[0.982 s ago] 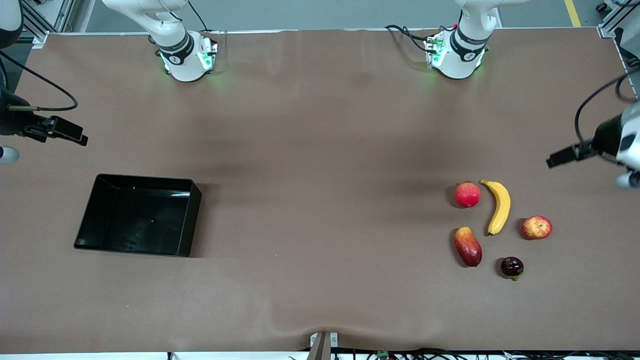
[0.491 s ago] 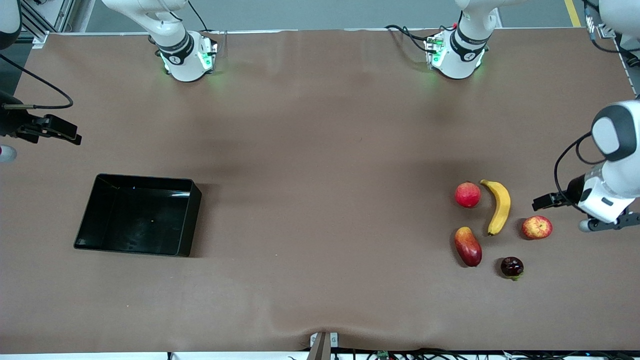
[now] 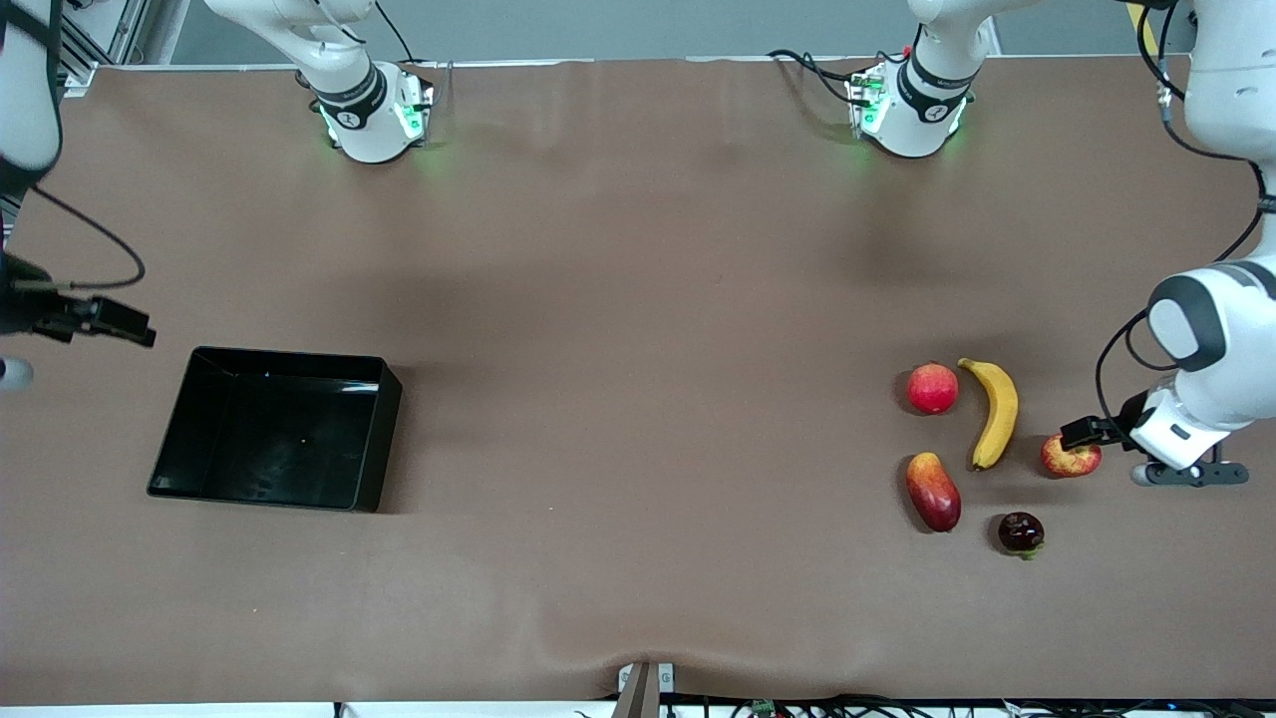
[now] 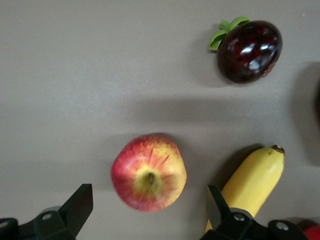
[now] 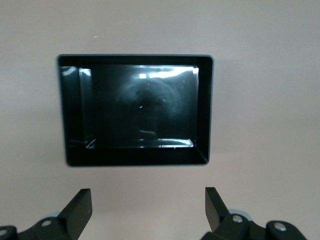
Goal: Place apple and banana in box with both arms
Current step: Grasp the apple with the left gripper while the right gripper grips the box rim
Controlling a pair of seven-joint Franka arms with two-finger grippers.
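Observation:
The apple lies at the left arm's end of the table, beside the yellow banana. My left gripper hangs over the apple, open and empty. In the left wrist view the apple sits between the spread fingers of the left gripper, a little ahead of the tips, with the banana by one finger. The black box stands empty at the right arm's end. My right gripper is in the air beside the box, open and empty. The right wrist view shows the right gripper and the box.
A plain pinkish-red round fruit, a red-yellow mango-like fruit and a dark purple fruit with green leaves lie around the banana and apple. The purple fruit also shows in the left wrist view. Brown cloth covers the table.
My left gripper has come down from the table's end to over the apple. My right gripper has shifted a little toward the box.

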